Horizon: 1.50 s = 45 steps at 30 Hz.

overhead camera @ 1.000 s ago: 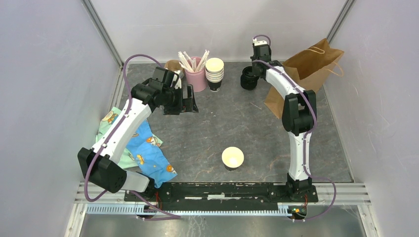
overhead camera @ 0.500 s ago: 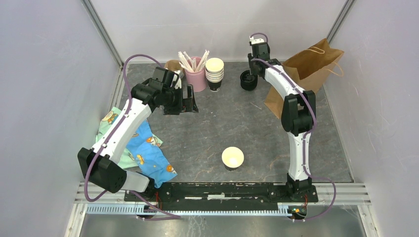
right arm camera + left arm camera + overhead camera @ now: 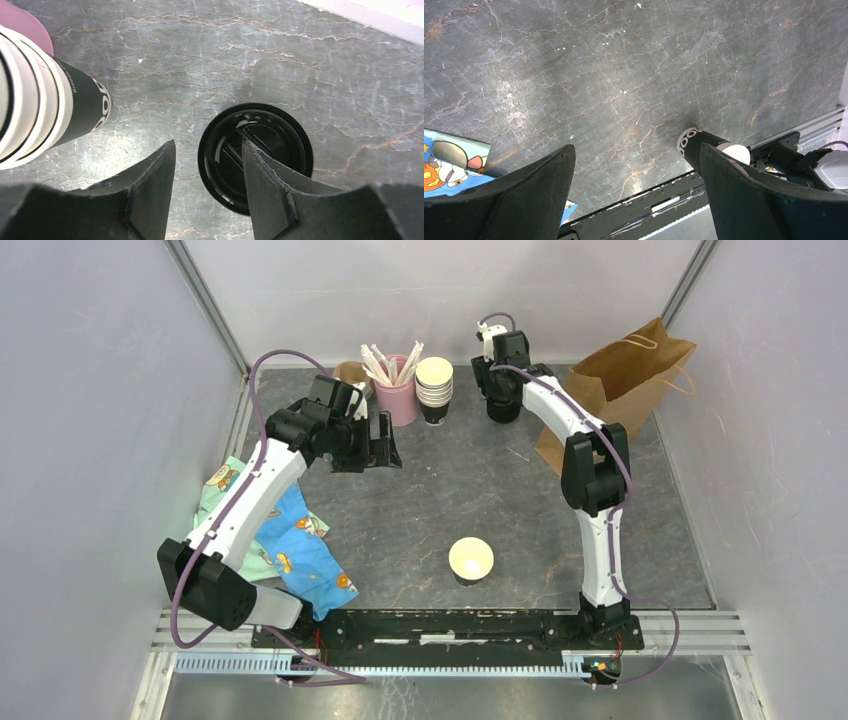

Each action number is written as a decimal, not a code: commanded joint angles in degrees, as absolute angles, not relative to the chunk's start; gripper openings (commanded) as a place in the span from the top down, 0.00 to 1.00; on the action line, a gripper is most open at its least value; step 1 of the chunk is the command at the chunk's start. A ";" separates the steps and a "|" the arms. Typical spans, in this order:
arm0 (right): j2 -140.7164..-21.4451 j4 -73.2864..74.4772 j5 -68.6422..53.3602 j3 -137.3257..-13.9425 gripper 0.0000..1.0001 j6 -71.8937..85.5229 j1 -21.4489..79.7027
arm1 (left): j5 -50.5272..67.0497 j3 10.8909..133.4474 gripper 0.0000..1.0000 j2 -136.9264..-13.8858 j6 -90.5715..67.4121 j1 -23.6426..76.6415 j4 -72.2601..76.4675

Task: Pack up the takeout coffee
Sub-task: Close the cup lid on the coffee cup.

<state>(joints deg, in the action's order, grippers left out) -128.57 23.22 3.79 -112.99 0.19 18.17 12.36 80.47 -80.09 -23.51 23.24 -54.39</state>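
- The right pincer [image 3: 209, 145] has its jaws apart with nothing in them. One finger [image 3: 150, 190] hangs just outside the left rim of the stack of lids [image 3: 255, 155], and the other is over the hollow middle, so it's straddling the rim.
- What changed: a second ago those jaws were nearly together and the pincer sat behind and a bit right of the lids. Since then the arm has swung left over the stack and the jaws have spread. Looks to me like it's lining up to pinch the top lid by its edge.
- Just left of the lids is the stack of cups [image 3: 45, 105], close but not touching. The brown bag [image 3: 625, 380] is off to the right, leaning against the wall.
- The cup [image 3: 470, 560] we actually care about is well apart from all that. It stands upright near the arm bases with no lid on and the cream inside showing.
- The left pincer [image 3: 634, 150] hangs over bare table, jaws wide apart and holding nothing. It hasn't budged.
- My read: still early. The lid has to come off the stack and go onto the cup before anything goes in the bag. The risk is lifting two lids at once.
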 commanded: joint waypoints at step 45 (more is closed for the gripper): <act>-130.20 20.32 -2.28 -115.77 0.85 6.74 16.87 | 12.75 83.37 0.00 -80.73 -21.53 23.46 -55.04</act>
<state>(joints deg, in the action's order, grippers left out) -133.25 21.63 -1.06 -113.67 5.37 17.08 12.36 80.86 -80.53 -23.51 23.24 -54.48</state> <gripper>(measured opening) 0.166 0.994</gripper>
